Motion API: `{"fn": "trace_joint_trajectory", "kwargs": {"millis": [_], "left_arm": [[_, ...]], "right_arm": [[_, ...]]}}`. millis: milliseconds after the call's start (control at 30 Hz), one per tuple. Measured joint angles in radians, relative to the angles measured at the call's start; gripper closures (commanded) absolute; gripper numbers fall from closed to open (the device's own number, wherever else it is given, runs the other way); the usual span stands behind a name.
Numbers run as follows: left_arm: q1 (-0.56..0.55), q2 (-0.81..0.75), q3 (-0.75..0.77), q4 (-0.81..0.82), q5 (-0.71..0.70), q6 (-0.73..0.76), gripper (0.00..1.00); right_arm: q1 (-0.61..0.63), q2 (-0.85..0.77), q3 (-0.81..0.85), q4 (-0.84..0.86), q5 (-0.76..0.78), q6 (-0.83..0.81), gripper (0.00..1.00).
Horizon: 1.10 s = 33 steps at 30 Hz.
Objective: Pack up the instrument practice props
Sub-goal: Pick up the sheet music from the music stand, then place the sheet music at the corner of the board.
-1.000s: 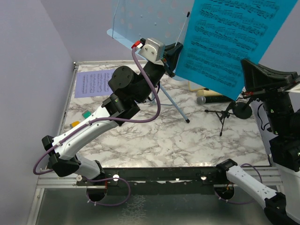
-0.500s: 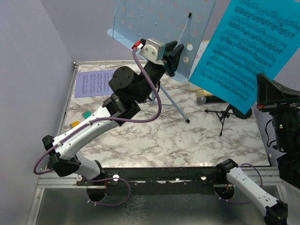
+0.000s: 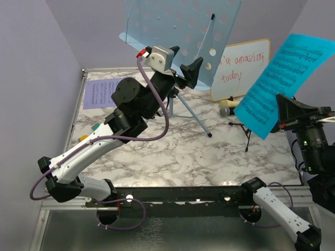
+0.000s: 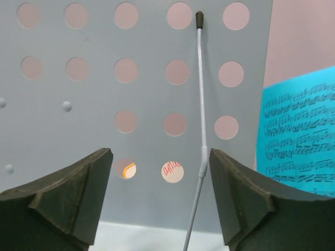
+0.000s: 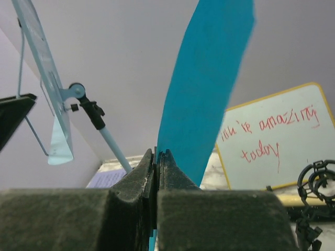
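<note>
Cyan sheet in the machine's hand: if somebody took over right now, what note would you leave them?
Left hand: open, facing the music rack, holding nothing.
Right hand: shut on the cyan sheet, held up clear of the rack.
Printed music sheet lies flat at the table's far left; handheld microphone and small black tripod sit far right, near the whiteboard.
Done: cyan sheet in hand. Left: stow it, then pack the rest.

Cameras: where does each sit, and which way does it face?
Top external: above and behind the bases, looking down on the marble table; both arms show.
Left wrist: faces the perforated music rack; open left gripper frames the bottom.
Right wrist: looks up along the cyan sheet pinched in the shut right gripper.
Shared: all see rack and sheet.
</note>
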Motion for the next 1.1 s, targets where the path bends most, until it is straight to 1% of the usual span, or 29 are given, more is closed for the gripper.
{"fn": "trace_joint_trajectory", "kwargs": {"millis": [67, 100, 333, 467, 567, 600, 633, 700, 833, 967, 1100], "left_arm": [[0.000, -0.035, -0.020, -0.022, 0.000, -0.008, 0.03], [0.000, -0.057, -0.039, -0.030, 0.002, -0.011, 0.01], [0.000, -0.255, -0.212, -0.119, 0.032, -0.028, 0.01], [0.000, -0.341, -0.316, -0.207, 0.049, -0.070, 0.01], [0.000, -0.386, -0.412, -0.257, 0.053, -0.138, 0.01], [0.000, -0.402, -0.467, -0.261, 0.053, -0.180, 0.01], [0.000, -0.408, -0.486, -0.274, 0.053, -0.209, 0.01], [0.000, -0.431, -0.613, -0.276, 0.053, -0.286, 0.01], [0.000, -0.449, -0.766, -0.280, 0.053, -0.418, 0.01], [0.021, -0.453, -0.891, -0.232, 0.074, -0.548, 0.01], [0.103, -0.453, -0.963, -0.153, 0.152, -0.666, 0.01]], "right_arm": [[0.000, 0.000, -0.013, -0.019, -0.002, 0.016, 0.99], [0.000, 0.001, -0.022, -0.026, -0.005, 0.023, 0.99], [0.000, 0.026, -0.101, -0.069, -0.050, 0.077, 0.99], [0.000, 0.036, -0.173, -0.072, -0.097, 0.108, 1.00], [0.000, 0.038, -0.228, -0.072, -0.140, 0.136, 1.00], [0.000, 0.040, -0.249, -0.071, -0.163, 0.146, 0.99], [0.000, 0.041, -0.268, -0.069, -0.185, 0.155, 1.00], [0.000, 0.045, -0.302, -0.067, -0.230, 0.171, 1.00], [0.000, 0.063, -0.359, -0.051, -0.327, 0.192, 1.00], [0.000, 0.095, -0.409, -0.009, -0.426, 0.216, 1.00], [0.000, 0.127, -0.438, 0.026, -0.514, 0.231, 1.00]]}}
